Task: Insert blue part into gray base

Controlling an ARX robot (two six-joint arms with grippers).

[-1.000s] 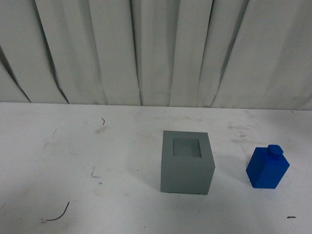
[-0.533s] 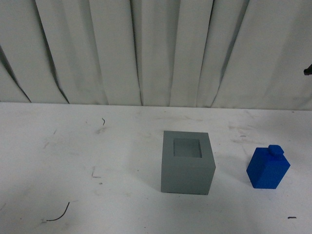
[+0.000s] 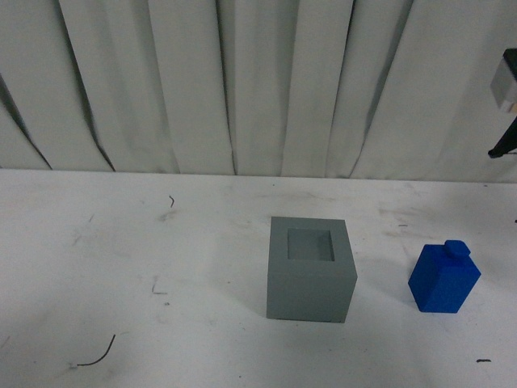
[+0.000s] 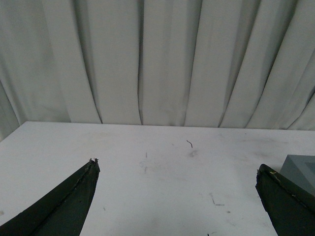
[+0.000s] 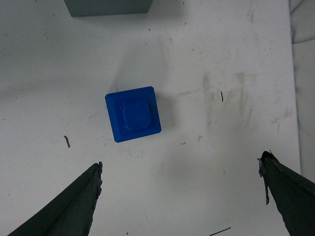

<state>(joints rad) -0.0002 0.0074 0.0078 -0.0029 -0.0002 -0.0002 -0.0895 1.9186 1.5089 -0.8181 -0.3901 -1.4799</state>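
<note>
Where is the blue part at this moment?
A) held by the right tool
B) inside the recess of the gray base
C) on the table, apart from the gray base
C: the blue part stands on the table, with bare surface between it and the gray base.

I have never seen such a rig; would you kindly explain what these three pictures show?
This robot has two arms, each ending in a gripper. The front picture, from its body, shows a white table with the gray base, its recess empty, and the blue part apart to its right. The other pictures come from wrist cameras; the dark wedges are gripper fingers. The left gripper is open over the table, the right gripper open, looking down on the blue part. Nothing is held.
</note>
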